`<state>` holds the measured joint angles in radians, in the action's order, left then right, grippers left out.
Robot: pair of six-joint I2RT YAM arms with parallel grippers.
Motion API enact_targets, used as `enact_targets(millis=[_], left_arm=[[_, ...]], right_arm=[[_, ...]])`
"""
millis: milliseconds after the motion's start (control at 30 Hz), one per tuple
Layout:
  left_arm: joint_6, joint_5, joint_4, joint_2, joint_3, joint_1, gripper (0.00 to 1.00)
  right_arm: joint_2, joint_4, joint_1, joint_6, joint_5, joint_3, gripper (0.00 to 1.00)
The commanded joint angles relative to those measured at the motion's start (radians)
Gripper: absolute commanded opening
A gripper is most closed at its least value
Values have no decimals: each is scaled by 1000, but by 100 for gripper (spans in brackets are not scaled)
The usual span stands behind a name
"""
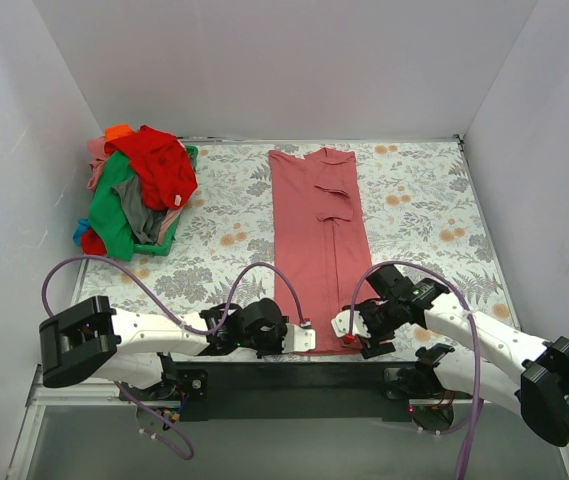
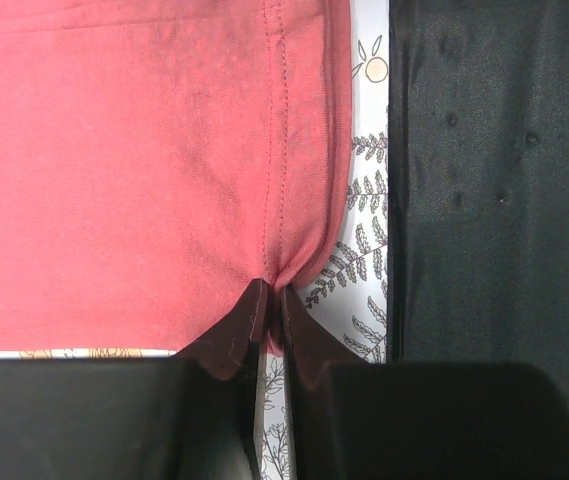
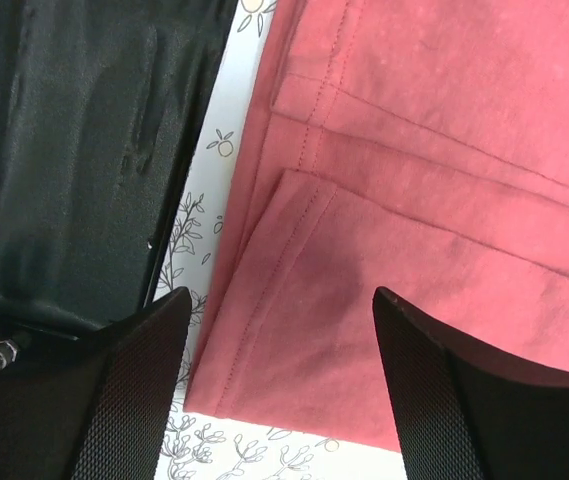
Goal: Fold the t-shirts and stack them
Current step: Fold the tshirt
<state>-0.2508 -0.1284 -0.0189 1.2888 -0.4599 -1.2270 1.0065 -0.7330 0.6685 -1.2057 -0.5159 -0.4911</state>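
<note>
Left gripper (image 2: 269,292) (clamped) hides salmon t-shirt (image 2: 114,170) corner.

Two robot arms are bolted at the near edge, the left arm (image 1: 154,335) and the right arm (image 1: 484,340). Each ends in one hand, so two in all, the left hand (image 1: 307,338) and the right hand (image 1: 361,335), with two fingers apiece. There is one floral-covered desk (image 1: 424,200). One salmon-pink t-shirt (image 1: 316,230) lies by itself. One pile of t-shirts (image 1: 139,195) shows six colours: red, green, grey, orange, pink and blue. I cannot count the shirts in it.
</note>
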Motion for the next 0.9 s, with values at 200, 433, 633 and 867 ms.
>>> enact_targets(millis=[200,433,633,867], left_arm=[[-7,13,-64,-16,40,0,0],[-8,16,-62,-28,47,0,0],[-10,16,-53,-31,50,0,0],[-18,23,-29,-37,59,0,0]], right_arm=[[-8,49,60,63,177,65,67],[7,87,80,90,229,83,51],[14,95,85,113,229,74,28],[0,93,85,147,235,46,1]])
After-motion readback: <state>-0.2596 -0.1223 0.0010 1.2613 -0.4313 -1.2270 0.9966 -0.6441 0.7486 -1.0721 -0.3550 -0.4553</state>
